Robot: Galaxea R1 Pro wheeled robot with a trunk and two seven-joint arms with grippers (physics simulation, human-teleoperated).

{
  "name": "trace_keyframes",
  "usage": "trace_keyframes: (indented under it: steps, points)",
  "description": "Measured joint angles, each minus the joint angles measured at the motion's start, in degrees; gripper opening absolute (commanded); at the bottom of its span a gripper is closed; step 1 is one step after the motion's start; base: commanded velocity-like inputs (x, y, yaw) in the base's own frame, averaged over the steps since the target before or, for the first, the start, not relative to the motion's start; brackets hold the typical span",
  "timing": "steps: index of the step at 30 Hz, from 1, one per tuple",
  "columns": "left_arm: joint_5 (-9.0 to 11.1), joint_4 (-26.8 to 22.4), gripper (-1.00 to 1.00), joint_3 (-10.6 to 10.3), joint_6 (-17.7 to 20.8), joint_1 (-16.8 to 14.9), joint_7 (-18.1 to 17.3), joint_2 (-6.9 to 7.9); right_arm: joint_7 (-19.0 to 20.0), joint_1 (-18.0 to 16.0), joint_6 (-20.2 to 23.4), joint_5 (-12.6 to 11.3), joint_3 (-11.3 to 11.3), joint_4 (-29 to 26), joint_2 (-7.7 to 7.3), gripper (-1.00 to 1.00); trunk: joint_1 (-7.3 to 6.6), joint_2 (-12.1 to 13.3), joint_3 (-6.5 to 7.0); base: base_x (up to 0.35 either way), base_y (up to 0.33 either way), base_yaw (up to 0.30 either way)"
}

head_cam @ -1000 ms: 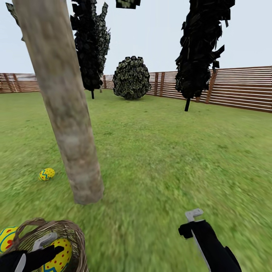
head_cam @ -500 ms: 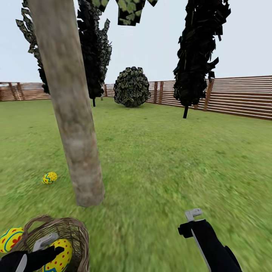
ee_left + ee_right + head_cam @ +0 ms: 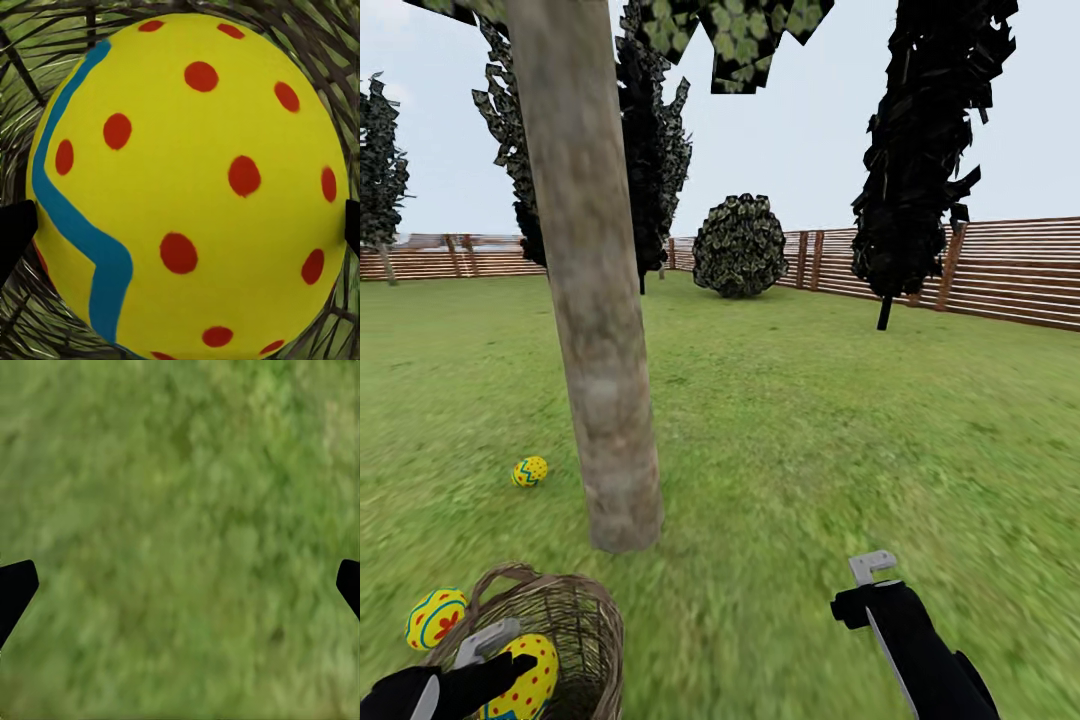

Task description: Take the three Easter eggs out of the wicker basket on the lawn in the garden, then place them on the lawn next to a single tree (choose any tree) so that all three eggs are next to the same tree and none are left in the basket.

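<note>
While left end effector (image 3: 490, 655) clasps egg (image 3: 525, 677) over basket (image 3: 585, 625), right end effector (image 3: 872, 567) spread, empty.

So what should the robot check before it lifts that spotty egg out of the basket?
1. Egg in the basket sits between the left gripper fingers: ok.
2. Fingers are closed on that egg: cannot tell.
3. Wicker basket rim is out of the lifting path: cannot tell.
4. Grass by the tree has room for another egg: ok.
5. Other two eggs are out of the basket: ok, one lies on the lawn near the trunk, one just outside the basket.
6. Right gripper is open and away from the basket: ok.
</note>
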Motion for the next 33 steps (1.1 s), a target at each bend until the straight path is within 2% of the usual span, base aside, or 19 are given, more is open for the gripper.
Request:
trace_keyframes:
  steps: [33]
  points:
    - [0.18, 0.24, -1.0, -0.12, -0.43, 0.0, -0.13, -0.07, 0.0, 0.02, -0.09, -0.2, 0.3, 2.11, 0.11, 1.0, -7.25, 13.24, 5.92, -0.007, -0.025, 0.0]
